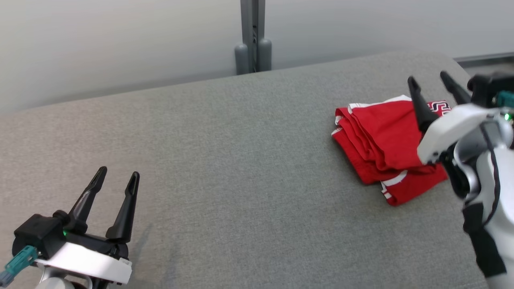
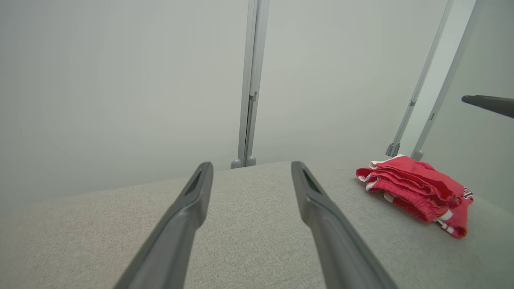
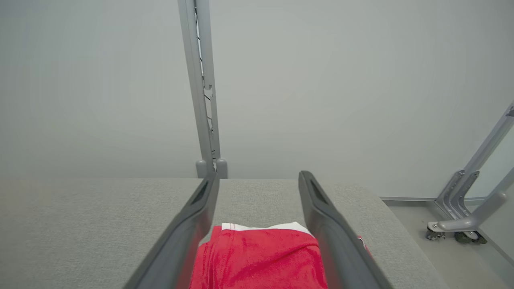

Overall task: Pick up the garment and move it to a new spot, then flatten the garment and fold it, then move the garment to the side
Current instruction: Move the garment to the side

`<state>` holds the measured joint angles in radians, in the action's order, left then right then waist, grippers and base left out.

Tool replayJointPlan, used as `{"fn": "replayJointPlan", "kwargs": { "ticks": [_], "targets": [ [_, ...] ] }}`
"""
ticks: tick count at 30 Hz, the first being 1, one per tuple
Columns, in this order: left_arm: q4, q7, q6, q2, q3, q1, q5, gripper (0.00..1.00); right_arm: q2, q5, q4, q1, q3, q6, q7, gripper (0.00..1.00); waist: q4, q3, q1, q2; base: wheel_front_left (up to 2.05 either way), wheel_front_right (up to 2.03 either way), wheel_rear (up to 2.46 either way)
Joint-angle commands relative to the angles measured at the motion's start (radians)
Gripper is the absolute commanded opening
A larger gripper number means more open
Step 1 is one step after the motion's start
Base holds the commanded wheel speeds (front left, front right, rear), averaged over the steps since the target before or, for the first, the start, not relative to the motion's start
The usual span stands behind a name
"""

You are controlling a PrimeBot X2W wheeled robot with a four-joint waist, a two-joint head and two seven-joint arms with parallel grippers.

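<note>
red garment [image 1: 381, 144], white trim, folded into a layered bundle. it lies on the grey fabric surface [image 1: 225, 160] at the far right, close to the right edge. a dark printed patch shows at its far corner.

right gripper [image 1: 426, 76]: fingers spread wide, holding nothing. it is over the bundle's right side; in the right wrist view the red cloth lies between the two fingers. contact with the cloth: cannot tell.

left gripper [image 1: 119, 173]: fingers wide apart, empty, at lower left over bare fabric, well apart from the garment.

grey post [image 1: 253, 36] stands behind the far edge.
</note>
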<state>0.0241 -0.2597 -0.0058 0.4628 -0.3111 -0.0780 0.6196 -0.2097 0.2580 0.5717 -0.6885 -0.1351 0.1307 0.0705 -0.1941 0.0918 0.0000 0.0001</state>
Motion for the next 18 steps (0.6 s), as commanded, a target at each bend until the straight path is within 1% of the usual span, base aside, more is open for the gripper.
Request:
{"fn": "replayJointPlan", "kwargs": {
  "ticks": [1,8,10,14,18],
  "targets": [
    [-0.001,-0.004,0.011,0.000,0.016,0.016,0.006,1.00,0.006,0.008,-0.044,0.052,0.007,0.000,-0.017,1.00,0.028,-0.035,0.0000,-0.0001,0.00,0.00,0.00],
    [-0.022,-0.005,0.042,-0.023,0.079,0.068,0.005,1.00,0.050,-0.006,-0.272,0.284,0.064,0.000,-0.101,1.00,0.077,-0.087,0.0000,-0.0001,0.00,0.00,0.00],
    [-0.027,-0.005,0.040,-0.036,0.098,0.079,0.006,1.00,0.071,-0.012,-0.320,0.345,0.079,0.000,-0.119,1.00,0.090,-0.093,0.0000,-0.0001,0.00,0.00,0.00],
    [-0.027,-0.005,0.025,-0.074,0.148,0.102,0.010,1.00,0.097,-0.040,-0.383,0.443,0.086,0.000,-0.145,1.00,0.107,-0.097,0.0000,-0.0001,0.00,0.00,0.00],
    [-0.006,-0.006,0.014,-0.116,0.182,0.124,-0.021,1.00,0.124,-0.055,-0.396,0.526,0.107,0.000,-0.186,1.00,0.120,-0.101,0.0000,-0.0001,0.00,0.00,0.00]
  ]
}}
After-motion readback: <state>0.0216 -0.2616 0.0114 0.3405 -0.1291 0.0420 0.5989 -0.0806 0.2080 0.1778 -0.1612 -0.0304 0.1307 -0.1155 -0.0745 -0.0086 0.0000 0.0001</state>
